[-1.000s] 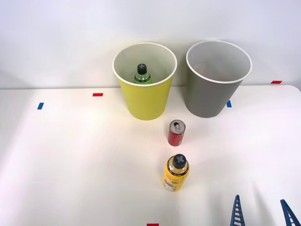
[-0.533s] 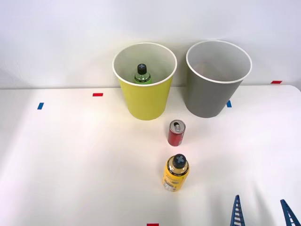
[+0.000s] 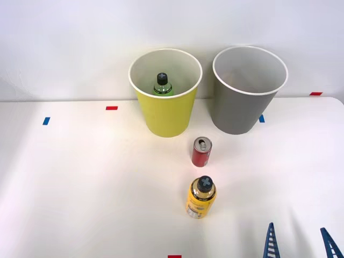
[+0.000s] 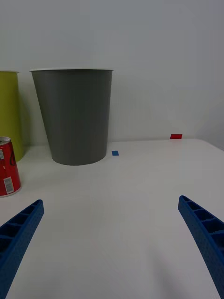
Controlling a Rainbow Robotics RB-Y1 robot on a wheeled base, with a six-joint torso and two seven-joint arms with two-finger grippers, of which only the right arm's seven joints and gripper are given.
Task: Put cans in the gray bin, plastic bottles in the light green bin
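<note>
White table (image 3: 80, 183): flat, bare apart from small red and blue tape marks; all task things stand on it.

Tall round yellow-green plastic bin with a white rim (image 3: 165, 113): at the back of the table, left of its twin. The green plastic bottle with a black cap (image 3: 162, 85) stands upright inside it, so that item counts as sorted.

Tall round gray plastic bin with a white rim (image 3: 244, 105): just beside the yellow-green one, apart from it. From the front I see nothing inside it.

Plastic bottle with a yellow label and black cap (image 3: 201, 198): upright on the table, nearest to me, well in front of both bins.

Small red drink can with a silver top and pull tab (image 3: 201, 151): upright, between the yellow-label bottle and the bins, apart from each.

My right pincer (image 3: 299, 243): low at the near right of the table, blue ribbed fingers (image 4: 18, 233) spread wide, holding nothing.

Judgement: two items remain, and either could be next. For the yellow-label bottle, I should come in from its right and close on the labelled body below the cap, keeping the spread wide so the first finger does not tip it. The can stands close behind; an overshoot could knock it. Carry high enough to clear the white rim, then release over the yellow-green bin, beside the bottle already in it.
</note>
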